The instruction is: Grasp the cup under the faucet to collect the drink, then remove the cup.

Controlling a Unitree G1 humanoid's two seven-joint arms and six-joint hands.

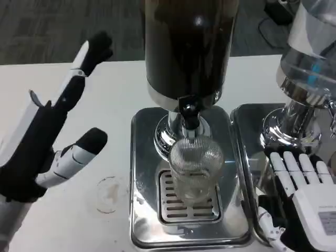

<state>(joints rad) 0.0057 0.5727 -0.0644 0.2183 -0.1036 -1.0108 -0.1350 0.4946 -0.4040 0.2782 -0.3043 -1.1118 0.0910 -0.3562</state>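
Fingers of the left hand spread wide, holding nothing — the right hand likewise flat and loose — while the ribbed clear cup stands on the drip tray grate beneath the faucet, bare tabletop leftward.

Cup: clear ribbed plastic or glass (cannot tell which), faintly glossy. Drip tray: polished metal, mirror-bright, with a slotted grate. Dispenser tank: dark, glossy, transparent wall; chromed base and faucet. Desk: white, smooth, matt. Left robot hand and right robot hand: smooth white and black plastic shells, slight sheen.
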